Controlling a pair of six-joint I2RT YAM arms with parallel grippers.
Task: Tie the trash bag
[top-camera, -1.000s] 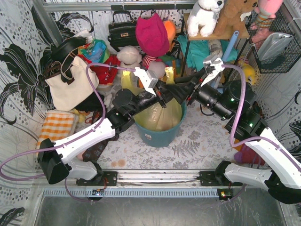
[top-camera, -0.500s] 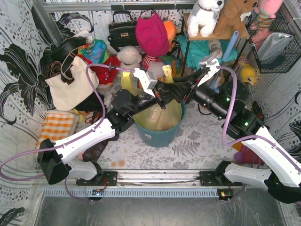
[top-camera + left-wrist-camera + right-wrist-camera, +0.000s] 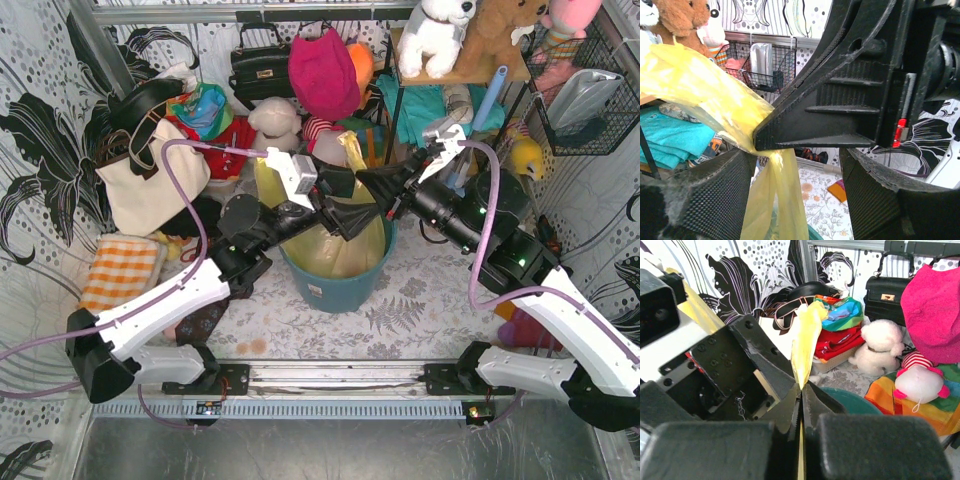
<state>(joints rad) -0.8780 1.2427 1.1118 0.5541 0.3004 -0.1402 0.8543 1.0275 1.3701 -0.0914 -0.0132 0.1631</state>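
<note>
1. Centrally on the table (image 3: pixel 430 300), between the two arms: the teal bucket (image 3: pixel 335 285), with the trash bag (image 3: pixel 340 250) seated inside and lining it, yellow-green, glossy, wrinkled.
2. Above the rim, two tails of the bag drawn upward, one at the back left and one at the back right, beside the crossed arms' tips.
3. From the right, over the bucket: the right gripper (image 3: pixel 366 180), pressed fully together on a thin strip of the bag. In its own wrist view, plastic squeezed in the seam between the fingers and standing above them as a narrow yellow blade.
4. From the left: the left gripper (image 3: pixel 352 202), spread wide and clasping nothing. In its wrist view, one finger at each lower corner, with the other arm's tip between them.
5. Also from the left wrist: film stretched from upper left down to that pinching tip, then hanging loose close by the left-hand finger — touching or not, cannot tell.
6. Behind, at the left: a cream tote (image 3: pixel 150 185); further back, a white plush toy (image 3: pixel 272 118).
</note>
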